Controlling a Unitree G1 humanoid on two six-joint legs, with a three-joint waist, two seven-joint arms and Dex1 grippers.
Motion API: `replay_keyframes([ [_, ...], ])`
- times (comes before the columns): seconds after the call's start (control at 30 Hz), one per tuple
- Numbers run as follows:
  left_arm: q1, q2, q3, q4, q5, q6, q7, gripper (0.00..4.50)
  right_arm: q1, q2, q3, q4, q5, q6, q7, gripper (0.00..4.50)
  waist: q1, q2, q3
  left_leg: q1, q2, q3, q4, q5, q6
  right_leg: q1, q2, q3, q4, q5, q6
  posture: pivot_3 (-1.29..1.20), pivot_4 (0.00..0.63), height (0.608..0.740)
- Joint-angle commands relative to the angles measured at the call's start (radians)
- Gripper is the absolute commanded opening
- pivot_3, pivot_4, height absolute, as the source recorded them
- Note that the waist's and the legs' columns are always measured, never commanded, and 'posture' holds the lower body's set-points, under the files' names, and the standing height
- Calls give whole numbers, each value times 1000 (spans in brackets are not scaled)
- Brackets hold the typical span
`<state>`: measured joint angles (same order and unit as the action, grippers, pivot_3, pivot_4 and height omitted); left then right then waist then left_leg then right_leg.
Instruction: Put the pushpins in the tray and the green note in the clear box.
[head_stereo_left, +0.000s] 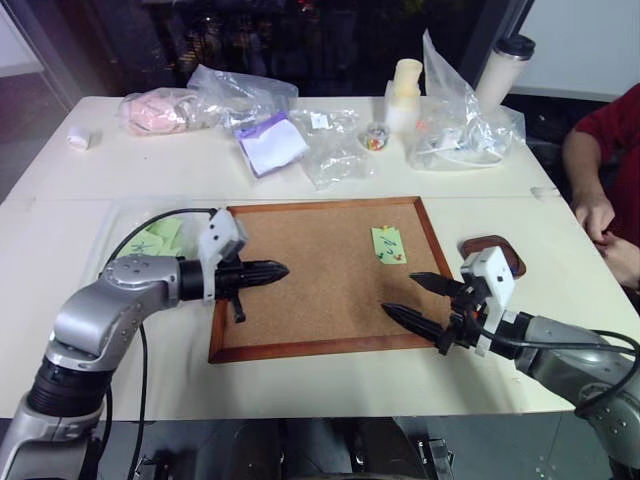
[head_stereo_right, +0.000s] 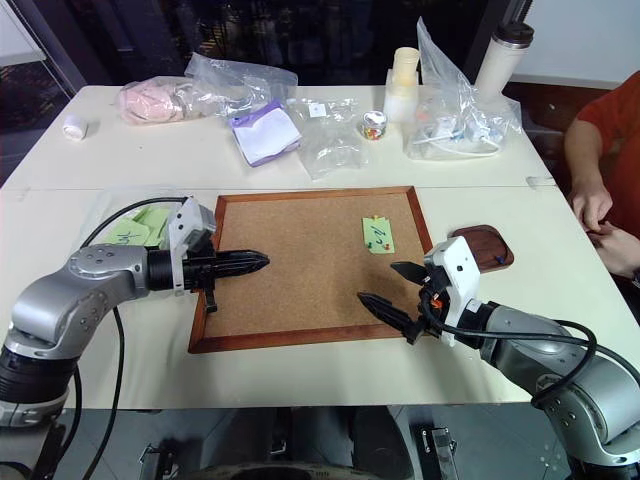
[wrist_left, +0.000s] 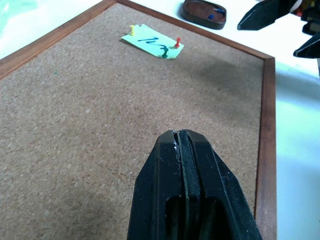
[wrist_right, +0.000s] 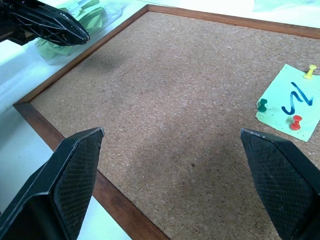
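Green note (head_stereo_left: 389, 244) pinned near the far right corner of the cork board (head_stereo_left: 300, 300), three pushpins (wrist_right: 296, 122) in it: yellow, green, red; none pulled yet by the look of it; tray (head_stereo_left: 497, 252) sits on the surface just off the board's right edge, already holding a couple of pins; clear box (head_stereo_left: 150, 235) off the board's left edge, with green notes inside. Right tool (head_stereo_left: 418, 298) hovers over the near right part of the board, jaws spread wide, empty, aimed toward the note; left tool (head_stereo_left: 268, 271) over the board's left side, fingers pressed together, nothing held. Step in hand looks like pulling the first pin with the right tool; do it well by coming down over one pin head only, pinching the head not the paper, lifting straight out so the note doesn't tear; red pin is nearest the tool, probably first; leave one pin until last so the note stays put; person's hand (head_stereo_left: 597, 215) rests at the surface's right edge.
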<state>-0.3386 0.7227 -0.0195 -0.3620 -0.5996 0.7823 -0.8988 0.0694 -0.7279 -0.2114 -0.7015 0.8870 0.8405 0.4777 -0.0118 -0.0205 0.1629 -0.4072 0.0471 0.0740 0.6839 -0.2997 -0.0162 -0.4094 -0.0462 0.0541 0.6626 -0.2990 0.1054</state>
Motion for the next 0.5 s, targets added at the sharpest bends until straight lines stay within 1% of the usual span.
replay_keyframes([
  [0.03, -2, 2, 21, -28, -9, 0, 10, 49, -13, -5, -11, -11, 8, -3, 6, 4500, 0, 0, 0, 0, 0, 0, 0, 0, 0, 0, 0, 0, 0, 0, 0, 0, 150, 734],
  [0.3, -19, 3, 21, -18, -23, 2, 2, 49, -18, 5, -11, -11, 8, 2, -11, 4500, 0, 0, 0, 0, 0, 0, 0, 0, 0, 0, 0, 0, 0, 0, 0, 0, 150, 734],
  [0.5, -67, -9, 11, 5, -18, -10, -4, 49, -37, 7, -8, 9, 1, 0, -16, 4500, 1, 0, 0, 0, 0, 0, 0, 0, 0, 0, 0, 0, 0, 0, 0, 0, 150, 734],
])
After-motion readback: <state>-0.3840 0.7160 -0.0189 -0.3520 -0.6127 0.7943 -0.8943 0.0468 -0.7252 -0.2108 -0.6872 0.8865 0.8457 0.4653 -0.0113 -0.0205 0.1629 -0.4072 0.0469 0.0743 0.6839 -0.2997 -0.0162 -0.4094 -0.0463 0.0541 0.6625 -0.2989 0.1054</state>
